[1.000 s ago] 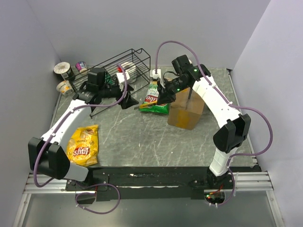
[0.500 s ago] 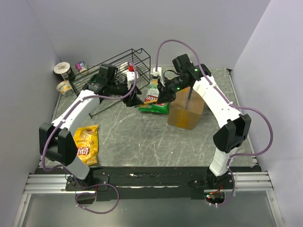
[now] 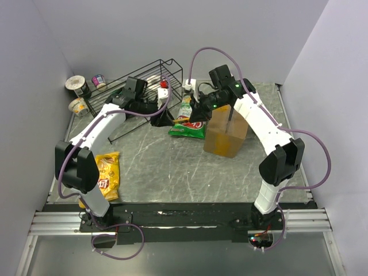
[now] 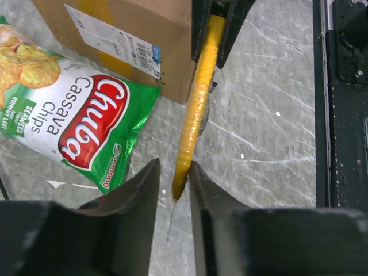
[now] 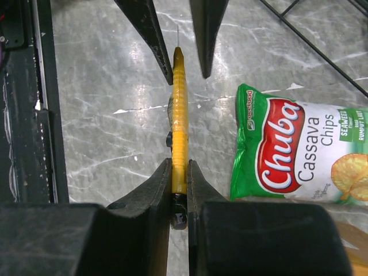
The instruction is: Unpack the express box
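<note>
The express box [image 3: 227, 133], a brown carton with a white label, stands right of centre; one corner shows in the left wrist view [image 4: 144, 34]. My right gripper [image 5: 179, 164] is shut on the rear of a yellow utility knife [image 5: 180, 121], held in the air left of the box [image 3: 198, 114]. My left gripper [image 4: 173, 167] faces it, jaws astride the knife's [image 4: 195, 109] blade end. One finger touches the knife and a narrow gap remains on the other side. The thin blade sticks out between the left fingers [image 5: 204, 34].
A green Chuba cassava chip bag [image 3: 187, 127] lies on the table under the two grippers, against the box. A yellow chip bag [image 3: 106, 175] lies near the front left. A black wire rack [image 3: 146, 80] and cups [image 3: 77, 86] stand at the back left.
My left arm has swung right from the wire rack to meet the right gripper, and its jaws have narrowed around the knife's tip. The right arm and knife have stayed put.
</note>
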### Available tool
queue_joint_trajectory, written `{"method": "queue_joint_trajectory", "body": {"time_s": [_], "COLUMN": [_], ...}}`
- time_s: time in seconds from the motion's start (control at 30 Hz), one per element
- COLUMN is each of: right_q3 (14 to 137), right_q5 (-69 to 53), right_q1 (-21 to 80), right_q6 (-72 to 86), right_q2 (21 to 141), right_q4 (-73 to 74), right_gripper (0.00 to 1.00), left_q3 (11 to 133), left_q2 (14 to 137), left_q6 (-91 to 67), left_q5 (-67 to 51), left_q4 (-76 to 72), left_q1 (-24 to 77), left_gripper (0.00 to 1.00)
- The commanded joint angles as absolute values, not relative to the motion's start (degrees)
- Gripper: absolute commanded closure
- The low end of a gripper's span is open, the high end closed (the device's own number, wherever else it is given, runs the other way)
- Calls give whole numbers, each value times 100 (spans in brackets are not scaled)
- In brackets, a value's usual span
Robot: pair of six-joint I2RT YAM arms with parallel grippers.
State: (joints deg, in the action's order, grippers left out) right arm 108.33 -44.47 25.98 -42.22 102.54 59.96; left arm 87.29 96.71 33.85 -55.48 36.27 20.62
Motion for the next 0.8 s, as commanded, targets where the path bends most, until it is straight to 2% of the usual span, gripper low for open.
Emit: {"method": "queue_joint_trajectory", "body": {"time_s": [0.0, 0.1, 0.23, 0.3, 0.33, 0.37, 0.47, 0.63, 0.77], "right_q3": [10881, 10898, 10995, 11004, 11013, 11004, 10986, 11574, 12058], "right_q5": [-4535, -4544, -4561, -4561, -4553, -4561, -4527, -4500, -4964], "right_q1": [2619, 2610, 2619, 2628, 2619, 2619, 2619, 2418, 2022], "right_q6": [-4131, -4061, -4008, -3920, -3903, -3868, -3666, -3016, -2008], "right_q2": [9975, 9967, 10028, 10055, 10055, 10055, 10072, 10204, 10266], "right_q4": [5792, 5740, 5792, 5757, 5739, 5722, 5599, 5397, 5134], "right_gripper": [100, 100, 100, 100, 100, 100, 100, 77, 46], "left_q3": [9070, 9140, 9071, 9070, 9114, 9166, 9439, 9852, 9800], "left_q2": [9800, 9870, 9861, 9852, 9870, 9931, 10063, 10072, 10028], "left_q6": [3709, 3814, 3771, 3788, 3866, 3911, 4016, 3589, 2788], "left_q5": [-5836, -5880, -5924, -5968, -5985, -5994, -5950, -6239, -6731], "left_q4": [3832, 3955, 3832, 3823, 3893, 3963, 4209, 3887, 3297], "left_q1": [2092, 2100, 2101, 2101, 2109, 2109, 2127, 1943, 1784], "left_gripper": [70, 76, 75, 82, 92, 97, 99, 99, 99]}}
